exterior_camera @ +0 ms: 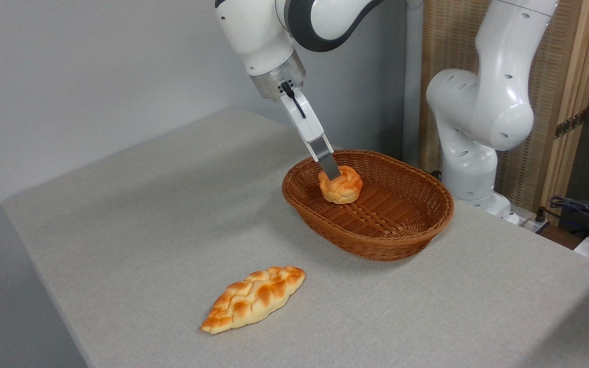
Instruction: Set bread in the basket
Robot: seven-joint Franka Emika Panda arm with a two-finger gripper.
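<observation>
1. A big gray table [146,220] is seen, with a brown woven basket [402,230] set on it at the right.
2. A long braided loaf [253,299] is laid on the table, well apart from the basket.
3. A small round bun [343,188], shiny orange on top and pale below, is seen inside the basket near its left wall.
4. The white arm is tilted down from above, and the gripper [331,174] is placed at the bun's top. Only one finger is clearly seen, so how wide it is held cannot be told.

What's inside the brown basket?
A little round bun sits inside the basket, with the gripper touching its top. The bun hides the weave under it, and whether the gripper is clamping it can't be seen.
</observation>
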